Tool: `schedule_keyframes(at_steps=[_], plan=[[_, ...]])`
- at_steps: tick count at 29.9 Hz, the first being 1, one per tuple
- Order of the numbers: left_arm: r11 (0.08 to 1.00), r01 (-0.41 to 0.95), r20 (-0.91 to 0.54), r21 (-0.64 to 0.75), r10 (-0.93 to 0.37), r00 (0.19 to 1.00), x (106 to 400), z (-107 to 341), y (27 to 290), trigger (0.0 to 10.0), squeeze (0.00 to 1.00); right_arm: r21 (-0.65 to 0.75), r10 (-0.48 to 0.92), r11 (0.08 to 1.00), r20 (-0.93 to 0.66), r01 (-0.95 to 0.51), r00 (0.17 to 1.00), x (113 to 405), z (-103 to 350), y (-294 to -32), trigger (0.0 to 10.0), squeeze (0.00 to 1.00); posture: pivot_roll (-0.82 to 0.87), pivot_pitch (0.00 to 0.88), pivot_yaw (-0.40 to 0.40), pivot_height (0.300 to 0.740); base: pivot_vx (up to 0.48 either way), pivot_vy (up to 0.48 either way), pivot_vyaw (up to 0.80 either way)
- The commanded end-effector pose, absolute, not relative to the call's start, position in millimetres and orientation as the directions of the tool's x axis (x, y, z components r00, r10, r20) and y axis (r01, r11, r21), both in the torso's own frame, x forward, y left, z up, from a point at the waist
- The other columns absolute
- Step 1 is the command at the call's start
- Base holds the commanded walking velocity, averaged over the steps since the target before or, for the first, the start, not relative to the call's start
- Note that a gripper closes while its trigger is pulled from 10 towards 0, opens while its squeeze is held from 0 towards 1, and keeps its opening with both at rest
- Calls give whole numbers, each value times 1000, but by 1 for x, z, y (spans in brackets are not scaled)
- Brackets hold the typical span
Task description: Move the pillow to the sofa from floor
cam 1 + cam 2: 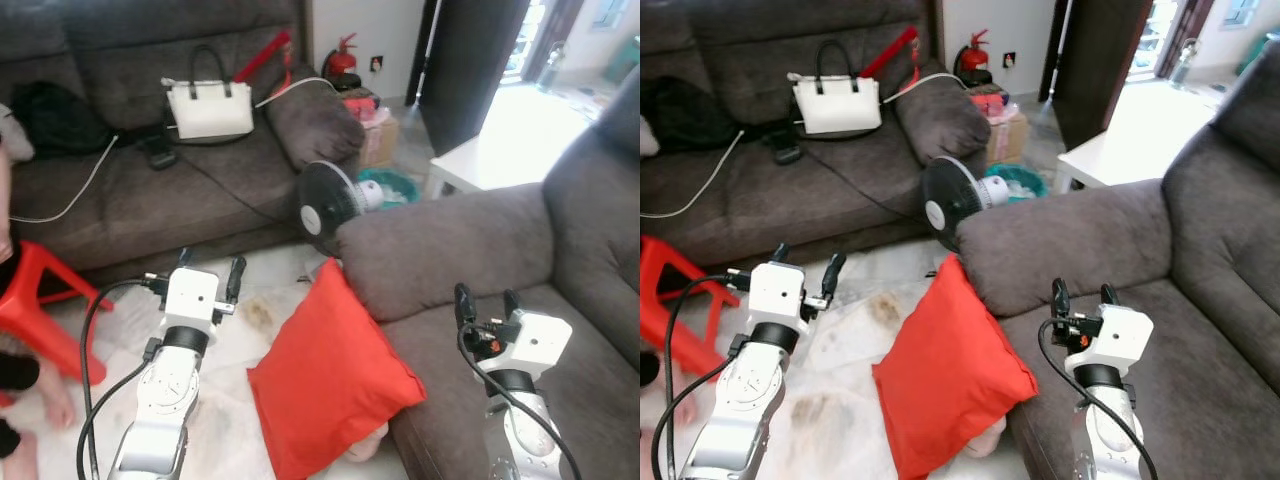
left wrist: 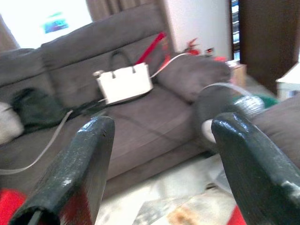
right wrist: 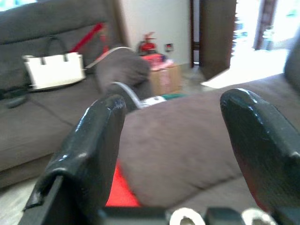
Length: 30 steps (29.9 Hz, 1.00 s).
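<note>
A dark grey sofa (image 1: 150, 200) runs across the upper left of the frame, and a second grey sofa (image 1: 560, 300) fills the right side, its armrest (image 1: 440, 245) reaching toward the centre. Between them, pale marbled floor (image 1: 250, 300) shows in the lower middle. The red pillow (image 1: 330, 375) stands tilted on that floor at lower centre, its right edge leaning against the front of the right-hand sofa just below the armrest.

The left gripper (image 1: 210, 270) hangs above the floor at lower left, a little apart from the pillow's upper left edge, its fingers (image 2: 84, 159) spread wide and holding nothing. The right gripper (image 1: 487, 300) sits over the seat of the right-hand sofa at lower right, fingers (image 3: 93, 140) likewise spread and empty.

A red plastic stool (image 1: 40, 295) stands at the left edge. A black fan (image 1: 325, 205) rests on the floor behind the armrest. A white handbag (image 1: 210, 108) sits on the far sofa near the top, and a red fire extinguisher (image 1: 342, 58) stands by the wall beyond.
</note>
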State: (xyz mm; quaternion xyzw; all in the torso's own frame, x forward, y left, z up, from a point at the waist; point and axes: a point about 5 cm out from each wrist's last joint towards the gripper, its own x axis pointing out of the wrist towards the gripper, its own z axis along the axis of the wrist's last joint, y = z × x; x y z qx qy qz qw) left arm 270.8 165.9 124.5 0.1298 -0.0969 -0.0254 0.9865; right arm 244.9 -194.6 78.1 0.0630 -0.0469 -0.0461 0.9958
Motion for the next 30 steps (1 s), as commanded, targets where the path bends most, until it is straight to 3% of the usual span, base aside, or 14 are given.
schedule_keyframes(at_steps=[1, 30], plan=[[966, 32, 189, 258, -83, 979, 270, 128, 165, 10000, 0, 156, -105, 984, 88, 90, 991, 245, 80, -193, 10000, 0, 141, 20, 2, 740, 0, 0, 0], [964, 51, 175, 261, -99, 980, 274, 130, 163, 10000, 0, 155, -106, 984, 90, 91, 990, 248, 83, -193, 10000, 0, 141, 48, 3, 740, 0, 0, 0]])
